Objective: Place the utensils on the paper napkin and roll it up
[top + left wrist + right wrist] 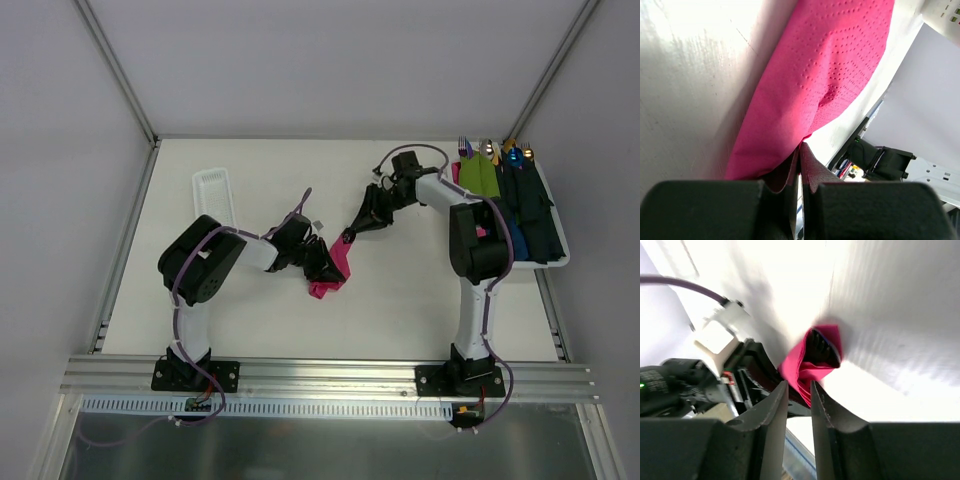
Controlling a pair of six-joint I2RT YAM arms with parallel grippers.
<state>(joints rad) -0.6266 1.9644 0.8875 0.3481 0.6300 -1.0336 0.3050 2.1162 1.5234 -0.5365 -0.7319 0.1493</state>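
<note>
Magenta paper napkin (328,272) lying loosely rolled, pinched along one edge.
Left gripper (801,165) is clamping that edge tight; right gripper (798,388) is hovering narrow at its open end, grip unclear.

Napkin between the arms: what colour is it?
The napkin is magenta-pink, dot-embossed; clearest in left wrist view.

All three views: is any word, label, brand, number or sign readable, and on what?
No text can be read in any view.
The paper napkin: embossed dots only, no print.
The circuit board at the left arm's base: too small to read.
The white connector block in the right wrist view: blurred, nothing legible.
</note>
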